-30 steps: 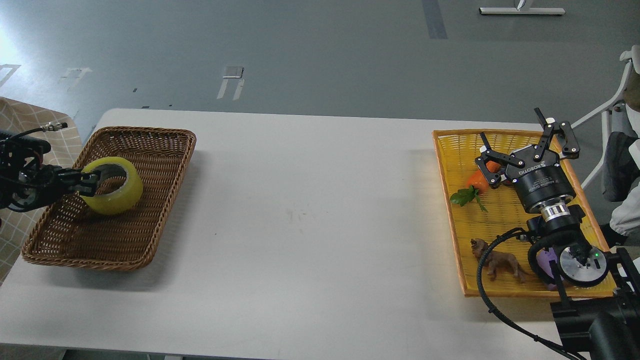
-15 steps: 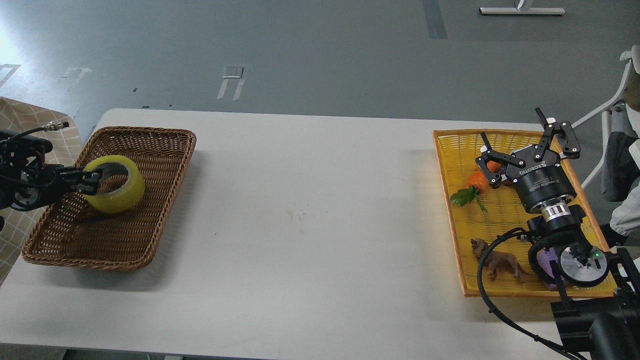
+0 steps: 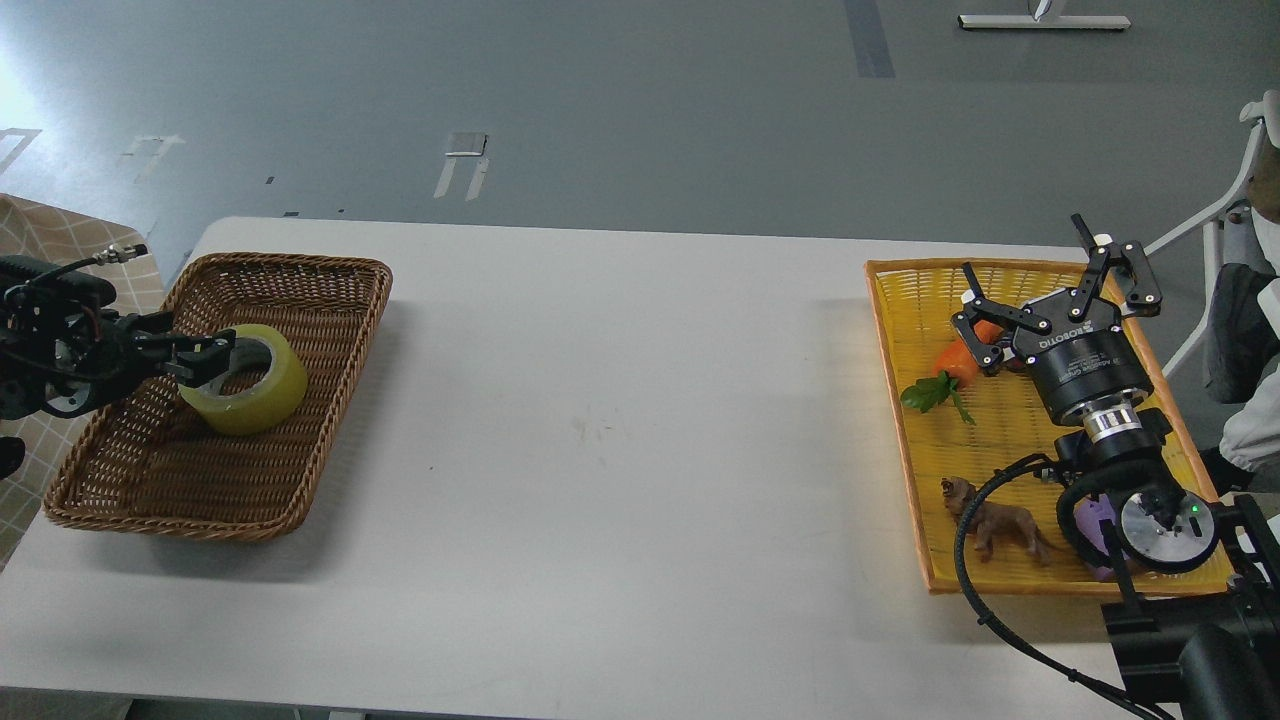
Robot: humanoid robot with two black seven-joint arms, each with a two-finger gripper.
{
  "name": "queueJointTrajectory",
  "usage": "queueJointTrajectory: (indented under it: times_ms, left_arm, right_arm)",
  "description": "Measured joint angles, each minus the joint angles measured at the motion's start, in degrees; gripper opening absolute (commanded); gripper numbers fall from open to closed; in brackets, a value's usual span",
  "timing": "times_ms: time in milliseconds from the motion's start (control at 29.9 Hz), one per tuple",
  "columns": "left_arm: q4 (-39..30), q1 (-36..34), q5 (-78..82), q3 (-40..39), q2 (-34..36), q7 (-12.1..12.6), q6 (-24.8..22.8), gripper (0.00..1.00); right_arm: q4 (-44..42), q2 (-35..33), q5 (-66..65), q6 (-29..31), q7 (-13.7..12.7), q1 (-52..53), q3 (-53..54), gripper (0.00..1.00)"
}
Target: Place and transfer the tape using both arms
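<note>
Meanwhile the left claw is opening to let go of the tape roll in the wicker basket; the right claw stays spread.

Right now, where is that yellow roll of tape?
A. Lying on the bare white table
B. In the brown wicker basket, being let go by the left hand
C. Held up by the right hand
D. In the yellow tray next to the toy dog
B: the tape sits inside the brown wicker basket, with the left hand letting go of its rim.
</note>
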Motion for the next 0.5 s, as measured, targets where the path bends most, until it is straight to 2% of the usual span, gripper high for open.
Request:
queueJointTrajectory:
  times_ms: [167, 334, 501]
  left_arm:
    - [-0.25, -1.69, -6.41, -0.34, 0.18, -0.70, -0.09, 0.98]
    - [-0.97, -7.44, -13.49, -0.50, 0.24, -2.60, -0.95, 0.98]
    - [-1.14, -14.91, -21.31, -0.77, -0.46, -3.05, -4.41, 0.98]
  right_arm:
    - [0.02, 0.00, 0.00, 0.00, -0.04, 0.03, 0.03, 1.00]
    - [0.10, -0.28, 0.00, 0.00, -0.28, 0.19, 0.03, 1.00]
    - [0.26, -0.82, -0.08, 0.00, -0.61, 1.15, -0.05, 1.00]
